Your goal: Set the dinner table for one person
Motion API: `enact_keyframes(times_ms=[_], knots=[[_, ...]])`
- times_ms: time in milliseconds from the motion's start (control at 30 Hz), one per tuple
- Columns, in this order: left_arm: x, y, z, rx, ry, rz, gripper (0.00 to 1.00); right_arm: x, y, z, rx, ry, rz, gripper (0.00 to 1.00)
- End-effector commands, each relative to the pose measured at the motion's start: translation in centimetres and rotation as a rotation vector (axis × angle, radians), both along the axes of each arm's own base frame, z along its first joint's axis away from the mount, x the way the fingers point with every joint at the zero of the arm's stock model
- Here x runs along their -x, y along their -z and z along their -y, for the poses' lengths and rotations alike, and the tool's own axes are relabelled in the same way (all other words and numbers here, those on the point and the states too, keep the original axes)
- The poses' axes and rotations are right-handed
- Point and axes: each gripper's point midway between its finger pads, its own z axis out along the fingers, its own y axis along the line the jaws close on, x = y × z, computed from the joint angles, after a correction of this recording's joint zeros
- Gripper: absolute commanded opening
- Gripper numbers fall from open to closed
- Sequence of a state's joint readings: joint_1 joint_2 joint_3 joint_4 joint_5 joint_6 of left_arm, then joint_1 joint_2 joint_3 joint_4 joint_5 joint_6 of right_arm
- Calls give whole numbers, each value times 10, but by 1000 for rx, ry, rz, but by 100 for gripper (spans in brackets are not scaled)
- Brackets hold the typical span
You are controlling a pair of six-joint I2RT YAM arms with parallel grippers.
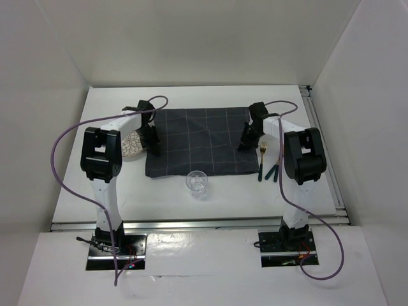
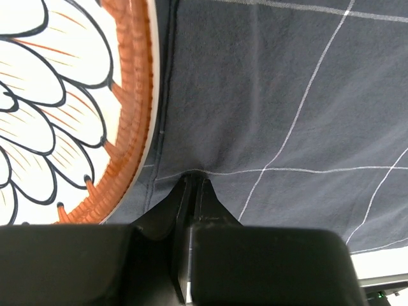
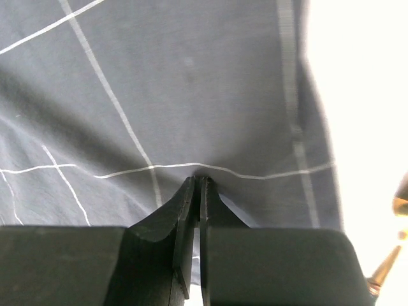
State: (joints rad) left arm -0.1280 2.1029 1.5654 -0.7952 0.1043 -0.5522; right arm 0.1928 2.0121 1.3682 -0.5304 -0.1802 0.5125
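White dinner table (image 1: pixel 236 197) under checked cloth (image 1: pixel 197 140)

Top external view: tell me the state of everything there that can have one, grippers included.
cloth: spread flat, pinched near both side edges.
plate: lying face up by the cloth's left edge.
glass: upright, looks empty.
fork: lying flat on the dinner table, right of the cloth.
green-handled utensils: lying flat near the fork.
left gripper: shut on the cloth.
right gripper: shut on the cloth.
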Motion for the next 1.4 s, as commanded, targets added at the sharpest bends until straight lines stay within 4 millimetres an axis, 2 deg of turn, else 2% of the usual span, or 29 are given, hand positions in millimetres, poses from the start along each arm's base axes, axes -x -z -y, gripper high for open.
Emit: enact_keyframes(times_ms=[0, 100, 167, 200, 267, 300, 367, 400, 433, 467, 500, 533, 567, 600, 633, 667, 700, 733, 767, 967, 1000, 1267, 1300, 1333, 1367], knots=[[19, 15, -26, -103, 16, -67, 0, 14, 17, 40, 125, 74, -65, 0], [9, -4, -17, -54, 41, -34, 0, -1, -16, 28, 85, 31, 14, 0], [-1, -29, -11, -40, 80, 28, 0, -13, -39, 27, 84, 13, 71, 0], [-6, -46, -3, -29, 107, 57, 0, -29, -59, 25, 75, 15, 125, 0], [-9, -65, 1, -26, 117, 86, 2, -43, -69, 24, 81, 22, 152, 0], [-8, -70, 4, -15, 120, 82, 5, -59, -82, 25, 89, 32, 196, 0], [-5, -86, 8, 16, 125, 101, 9, -70, -70, 28, 121, 32, 178, 0], [0, -87, 12, 39, 130, 95, 10, -87, -84, 25, 114, 35, 215, 2], [7, -82, 16, 51, 131, 79, 11, -93, -82, 27, 125, 41, 216, 4], [11, -80, 18, 64, 134, 73, 15, -100, -68, 25, 125, 47, 195, 8], [17, -78, 26, 91, 148, 64, 15, -114, -77, 23, 119, 50, 224, 11], [29, -70, 28, 90, 148, 33, 15, -120, -76, 22, 119, 50, 227, 18], [32, -64, 31, 107, 151, 23, 15, -122, -56, 22, 127, 46, 180, 21], [48, -52, 40, 119, 164, -22, 13, -137, -68, 19, 121, 49, 217, 25], [53, -49, 42, 119, 173, -26, 11, -142, -65, 21, 135, 56, 211, 30], [55, -43, 46, 121, 171, -28, 10, -144, -48, 30, 162, 82, 172, 41], [57, -41, 45, 121, 171, -23, 10, -154, -57, 30, 165, 91, 206, 50], [67, -32, 46, 109, 171, -52, 10, -157, -56, 32, 173, 95, 210, 64], [71, -28, 45, 107, 170, -65, 10, -159, -57, 31, 171, 96, 219, 69], [82, -15, 41, 95, 159, -96, 10, -164, -55, 49, 197, 121, 229, 71], [81, -18, 40, 86, 158, -83, 10, -165, -55, 55, 207, 134, 229, 71], [91, -2, 29, 28, 150, -129, 10, -167, -20, 61, 224, 121, 188, 71], [94, 1, 28, 26, 150, -140, 10, -165, -9, 60, 219, 114, 168, 69], [94, 1, 27, 17, 149, -139, 10, -164, -9, 58, 207, 108, 166, 66], [99, 6, 25, 14, 148, -160, 10, -161, 0, 58, 210, 106, 144, 63]])
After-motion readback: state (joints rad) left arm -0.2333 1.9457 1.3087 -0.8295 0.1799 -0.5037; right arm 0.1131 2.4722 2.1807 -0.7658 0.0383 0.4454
